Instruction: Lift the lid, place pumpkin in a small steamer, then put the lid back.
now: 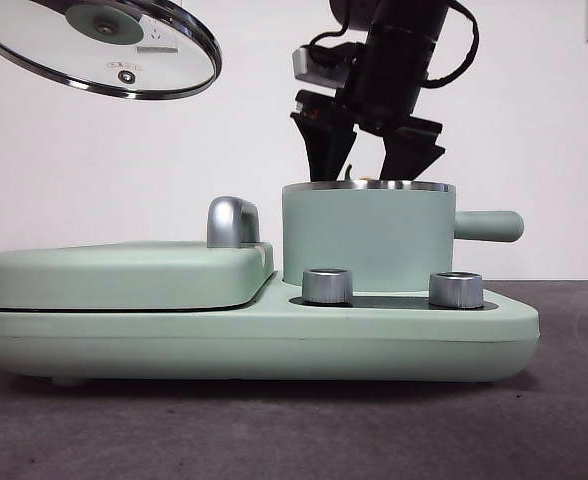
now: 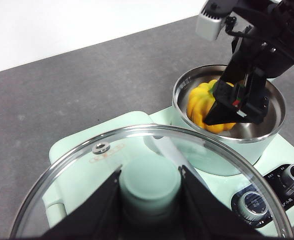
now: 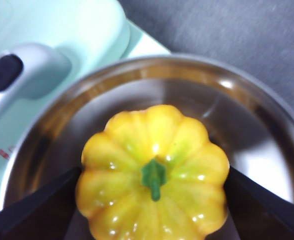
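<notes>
The pumpkin (image 3: 154, 172) is being lowered into the small steamer (image 1: 369, 240), stem up, one yellow-orange fruit held in the right gripper. The front view is hiding nearly all of it behind the green wall, showing only a sliver at the rim, while the right wrist view is looking straight down on its ribs and green stem, and the left wrist view is showing it (image 2: 199, 102) partly behind the other arm.

There is one pumpkin, one steamer, one lid (image 1: 99, 45) and two steel knobs (image 1: 327, 286) on the base (image 1: 254, 340) below the pot. A flat green cover (image 1: 124, 272) with a steel handle (image 1: 231, 221) is lying at 9 o'clock of the steamer in the front view.

The right gripper (image 1: 369, 165) is hanging just over the pot's mouth with its jaws spread, one on either side of the pumpkin, holding it by its flanks. The left gripper (image 2: 149, 192) is pinching the lid's green knob (image 2: 149, 181), holding the glass disc tilted in the air, high at about 10 o'clock of the steamer in the front view and well clear of it.
</notes>
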Available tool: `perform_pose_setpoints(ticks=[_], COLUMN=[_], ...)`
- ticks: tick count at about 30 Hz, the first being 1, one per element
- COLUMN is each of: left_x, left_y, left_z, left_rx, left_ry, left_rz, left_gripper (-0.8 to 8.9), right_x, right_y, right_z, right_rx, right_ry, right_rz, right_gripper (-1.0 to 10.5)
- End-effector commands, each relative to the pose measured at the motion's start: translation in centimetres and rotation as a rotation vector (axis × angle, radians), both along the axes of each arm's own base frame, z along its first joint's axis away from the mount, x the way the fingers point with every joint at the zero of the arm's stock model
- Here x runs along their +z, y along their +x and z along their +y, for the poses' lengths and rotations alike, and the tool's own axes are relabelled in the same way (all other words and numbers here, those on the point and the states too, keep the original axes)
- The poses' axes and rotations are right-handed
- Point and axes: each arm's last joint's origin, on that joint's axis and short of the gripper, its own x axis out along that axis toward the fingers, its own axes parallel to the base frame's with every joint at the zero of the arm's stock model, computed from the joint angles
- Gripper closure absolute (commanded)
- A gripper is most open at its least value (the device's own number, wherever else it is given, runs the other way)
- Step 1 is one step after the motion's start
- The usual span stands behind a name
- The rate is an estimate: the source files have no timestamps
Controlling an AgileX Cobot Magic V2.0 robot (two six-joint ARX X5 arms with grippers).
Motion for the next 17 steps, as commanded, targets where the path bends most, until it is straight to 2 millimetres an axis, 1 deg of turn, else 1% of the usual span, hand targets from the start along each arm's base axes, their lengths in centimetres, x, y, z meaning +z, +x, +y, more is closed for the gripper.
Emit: perform_pose_setpoints(ticks=[1, 5, 13, 17], left_x=[0.8, 0.8, 0.8, 0.8], left_y=[0.0, 0.0, 0.0, 0.0], left_z=[-0.1, -0.1, -0.1, -0.2], left_rx=[-0.014, -0.014, -0.014, -0.014], left_ry=[-0.01, -0.01, -0.01, -0.01], left_rz=[-0.045, -0.045, -0.045, -0.044], left_gripper=[8.04, 8.04, 8.04, 8.04], right_x=[-0.9, -1.7, -1.8, -2.3], right_y=[0.6, 0.8, 0.7, 0.9], right_z=[0.6, 0.7, 0.6, 0.8], right_rx=[0.012, 0.014, 0.018, 0.024], right_ry=[-0.02, -0.039, -0.042, -0.035], right_rz=[0.026, 0.055, 0.066, 0.073], right_gripper=[5.7, 5.7, 5.7, 5.7])
